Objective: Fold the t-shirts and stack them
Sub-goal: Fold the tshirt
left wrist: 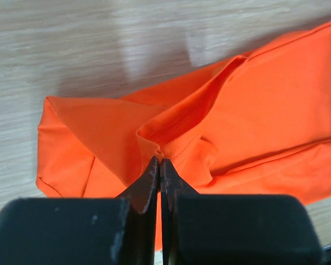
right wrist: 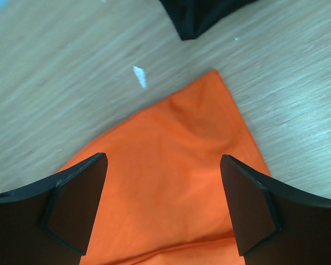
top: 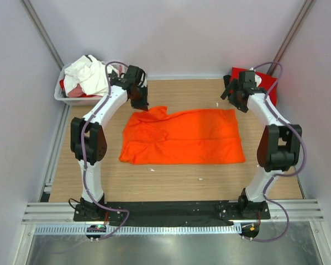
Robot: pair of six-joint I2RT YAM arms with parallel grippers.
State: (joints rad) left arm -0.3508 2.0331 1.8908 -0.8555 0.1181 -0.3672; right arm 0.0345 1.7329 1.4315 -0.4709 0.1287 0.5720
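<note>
Progress early, I judge: orange t-shirt (top: 182, 137) lies flat in middle of counter (top: 171, 179), fold only begun. My left pincer (left wrist: 159, 161) pressed together, pinching its cloth at far-left corner. My right pincer (right wrist: 162, 160) spread wide, holds nothing, above far-right corner. By right arm lies red t-shirt (top: 267, 83); white t-shirts (top: 88, 74) heaped in tub (top: 71, 100). Folding, stacking mostly left.
</note>
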